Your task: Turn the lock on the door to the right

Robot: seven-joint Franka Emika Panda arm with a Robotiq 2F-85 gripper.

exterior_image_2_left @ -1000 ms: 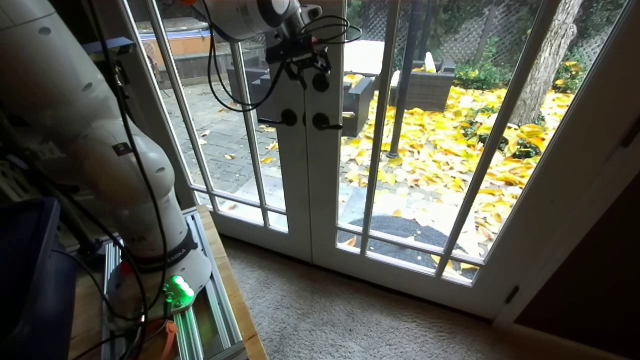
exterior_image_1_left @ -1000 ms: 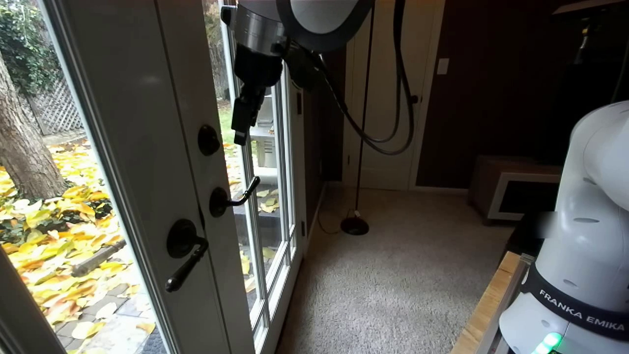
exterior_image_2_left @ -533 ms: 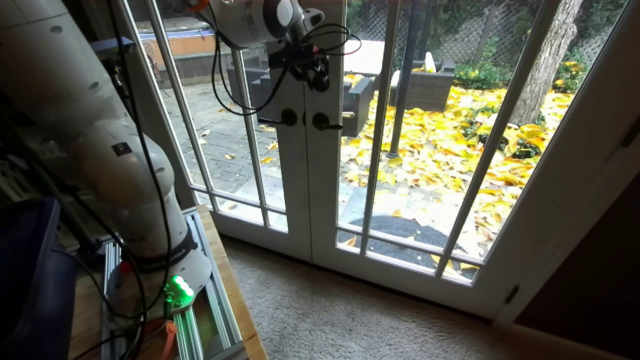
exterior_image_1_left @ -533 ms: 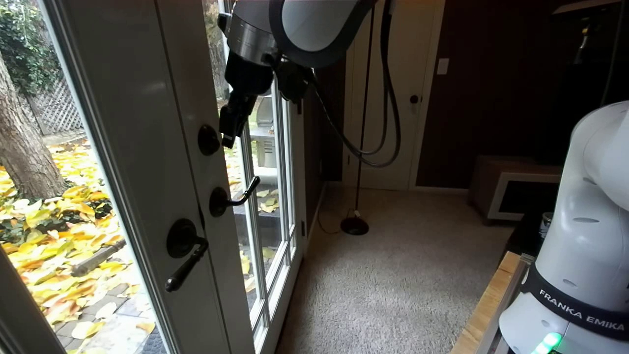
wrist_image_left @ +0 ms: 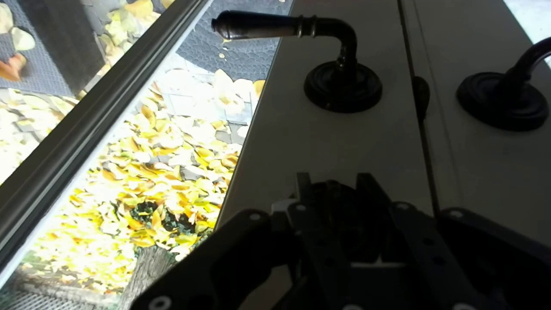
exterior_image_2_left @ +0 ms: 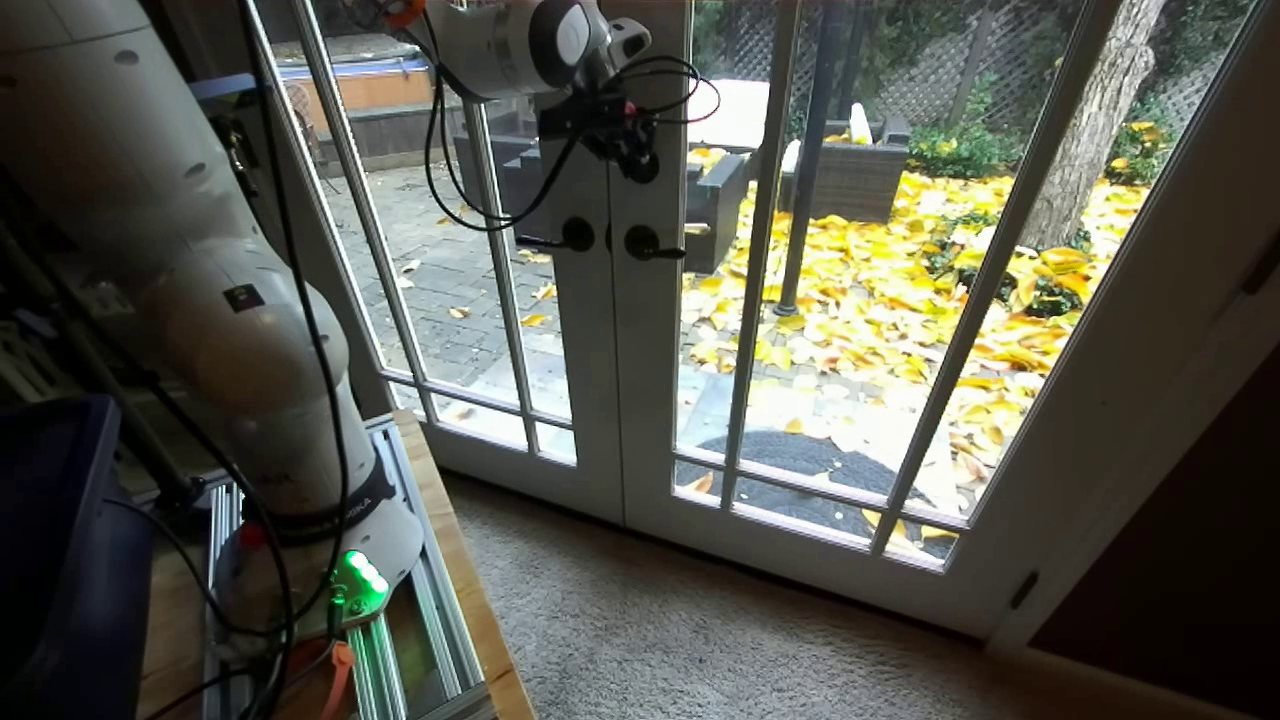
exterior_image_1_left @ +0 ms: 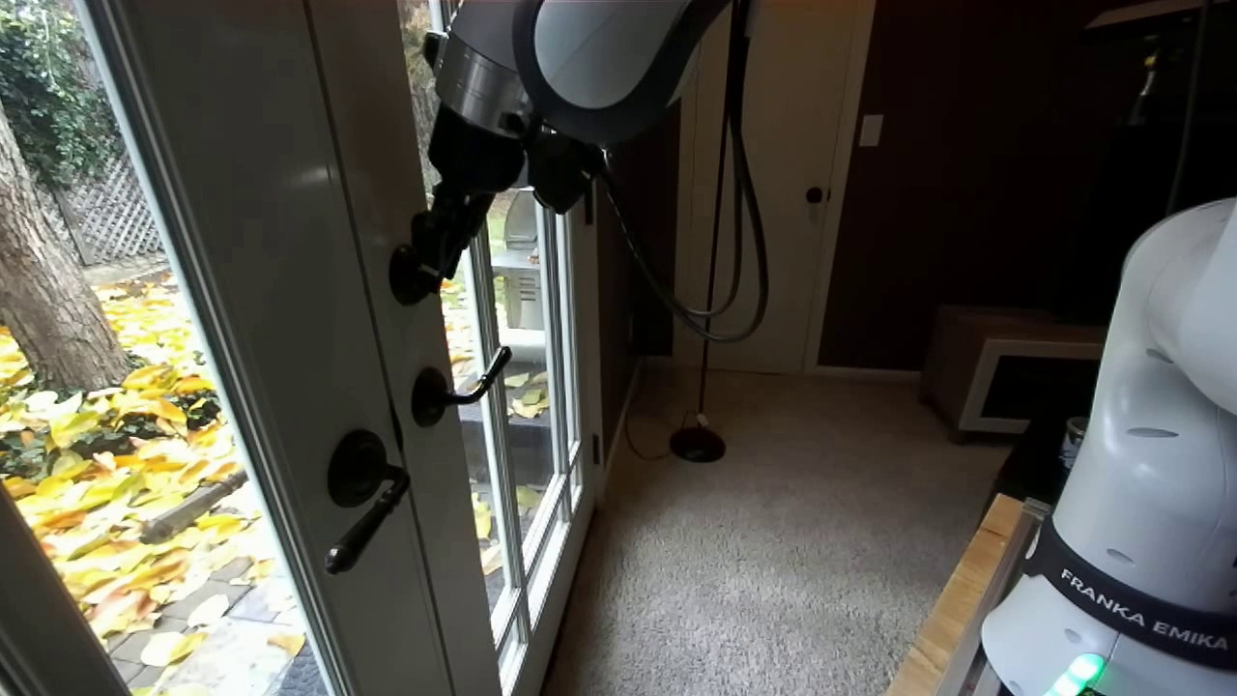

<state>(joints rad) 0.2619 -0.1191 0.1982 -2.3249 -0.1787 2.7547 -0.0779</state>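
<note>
The lock (exterior_image_1_left: 400,275), a small round black plate with a short thumb-turn, sits on the door (exterior_image_2_left: 648,380), the leaf to the right of the seam in both exterior views. I have my gripper (wrist_image_left: 335,181) right at it, angled down toward the plate, its jaws partly apart. On my wrist view the two fingers (wrist_image_left: 304,185) straddle the thumb-turn, one to each side; it is too dark in there to tell whether either pad touches it, or which way it is turned.

Below the lock, on the same leaf, is a curved black lever handle (exterior_image_2_left: 648,245); my wrist picture stands upside down, so there it shows above the lock. Across the seam, the neighbouring leaf (exterior_image_2_left: 592,350) carries a second lever handle (exterior_image_1_left: 367,522). Through the glass I see yellow leaves (exterior_image_2_left: 850,270) on the ground and a tree trunk (exterior_image_2_left: 1105,120).

My arm (exterior_image_1_left: 599,48) reaches in at the top of both exterior views, black cables (exterior_image_1_left: 741,106) looping beneath it. Its base (exterior_image_1_left: 1044,619), green light (exterior_image_2_left: 365,572) lit, stands on a wooden table (exterior_image_2_left: 470,580) over pale carpet (exterior_image_2_left: 620,640). Farther back are a thin pole on a round black foot (exterior_image_1_left: 698,445) and a plain white interior door (exterior_image_1_left: 792,280).
</note>
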